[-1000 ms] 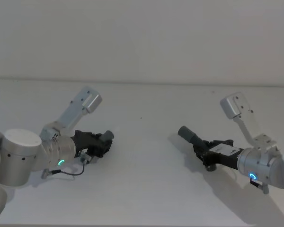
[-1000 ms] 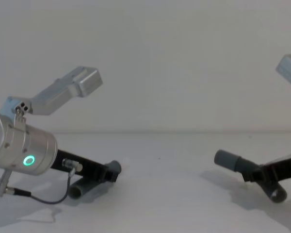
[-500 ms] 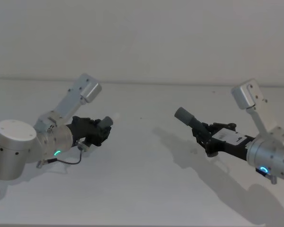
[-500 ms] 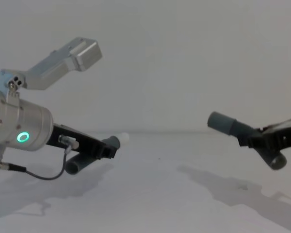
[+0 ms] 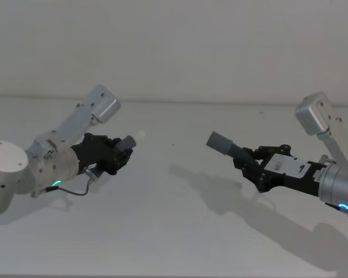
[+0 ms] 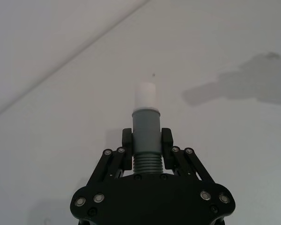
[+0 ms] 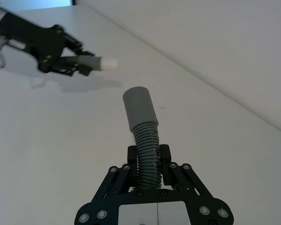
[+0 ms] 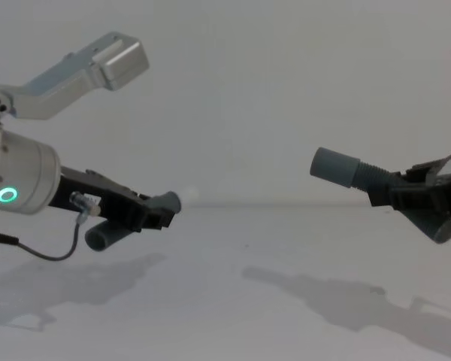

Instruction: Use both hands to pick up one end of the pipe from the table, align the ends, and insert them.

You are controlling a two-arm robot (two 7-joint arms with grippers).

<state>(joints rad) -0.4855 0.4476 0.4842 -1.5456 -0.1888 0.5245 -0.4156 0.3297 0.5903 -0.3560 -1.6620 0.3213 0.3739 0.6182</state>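
Pinches spigot piece (image 5: 130, 142) in left gripper (image 5: 121, 155), cuff piece (image 5: 220, 141) in right gripper (image 5: 247, 163), facing each other well apart, axes angled, not yet in line.

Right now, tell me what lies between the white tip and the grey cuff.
Nothing: in the head view the white tip and the grey cuff face each other across open air above the table.

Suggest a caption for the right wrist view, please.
Right gripper holds the cuffed hose piece, facing the white-tipped piece in the left gripper.
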